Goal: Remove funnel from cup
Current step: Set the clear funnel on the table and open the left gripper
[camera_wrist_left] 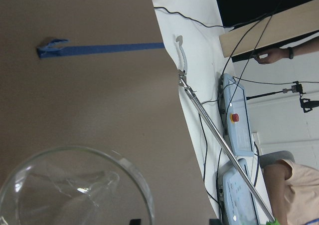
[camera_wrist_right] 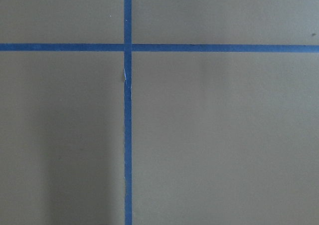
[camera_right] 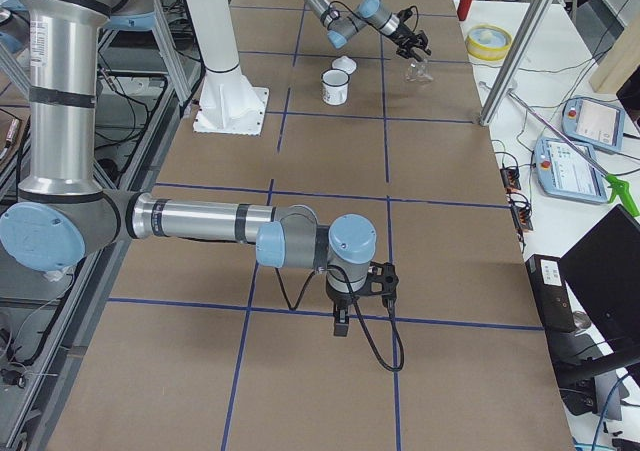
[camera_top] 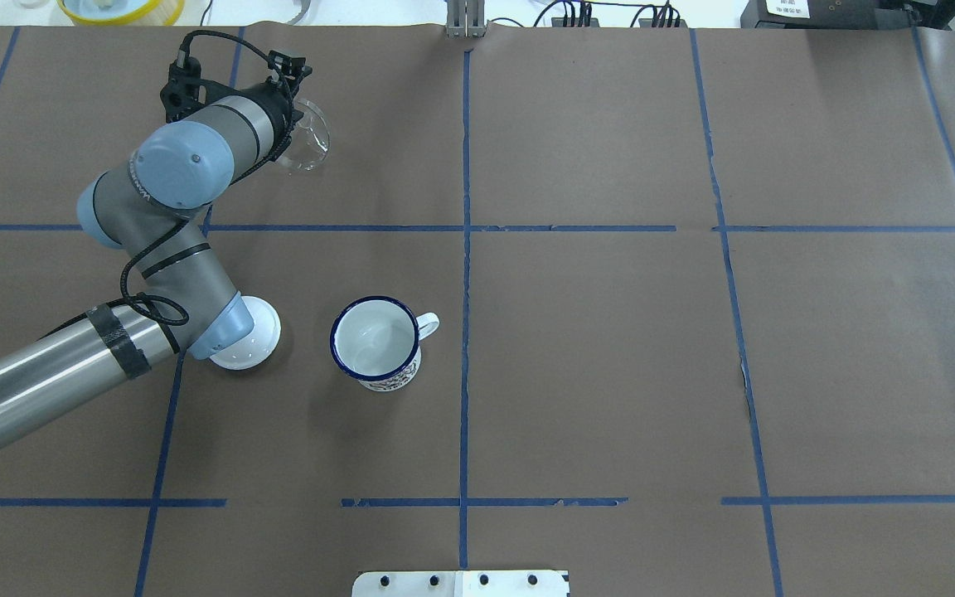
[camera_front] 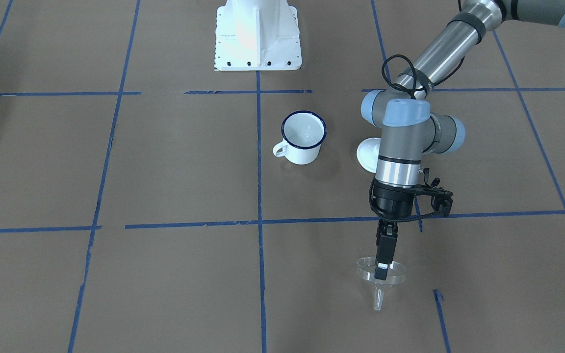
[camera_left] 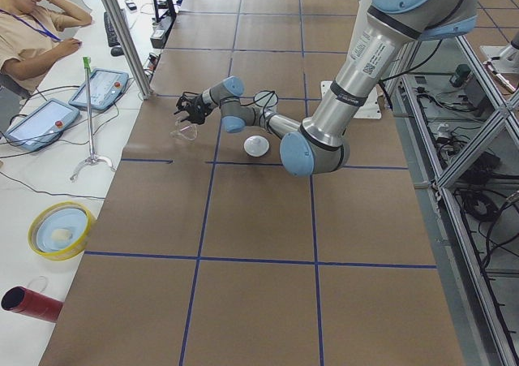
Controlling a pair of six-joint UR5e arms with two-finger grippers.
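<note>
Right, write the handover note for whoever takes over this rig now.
Left gripper: opening at the funnel's rim, on the operators' side of the table, well clear of the cup.
Right gripper: over bare table; open or shut cannot be told.
The cup stands upright and empty mid-table, a white lid beside it.
Done: the funnel is out of the cup.
To do: finish releasing it; whether it touches the table yet is unclear.
</note>
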